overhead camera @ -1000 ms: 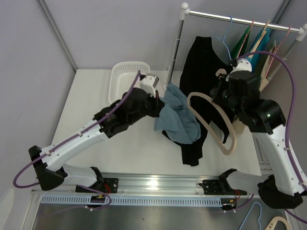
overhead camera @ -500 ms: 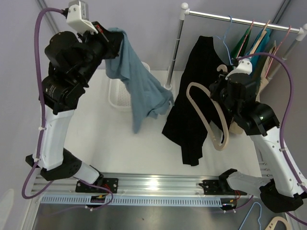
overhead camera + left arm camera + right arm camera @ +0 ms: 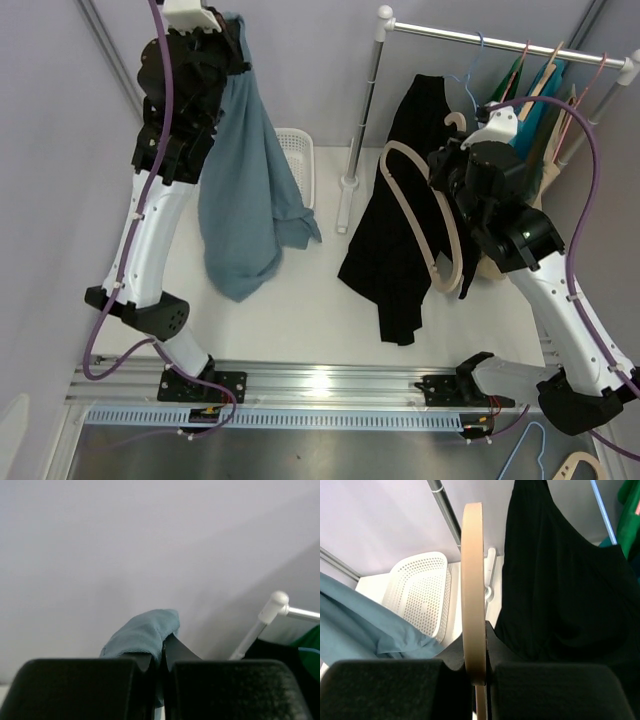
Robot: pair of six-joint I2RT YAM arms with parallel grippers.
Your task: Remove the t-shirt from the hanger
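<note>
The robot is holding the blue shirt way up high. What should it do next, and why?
Probably lower the left gripper and let the blue t-shirt go over the white basket. The shirt already hangs clear of the wooden hanger, which the right gripper holds apart from it, and the basket stands close by.

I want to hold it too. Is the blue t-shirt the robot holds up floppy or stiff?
Probably floppy: the blue t-shirt hangs down in soft folds from the left gripper, which pinches one bunched bit. Likely light too, since that small pinch seems to carry it. It might slip out if tugged.
</note>
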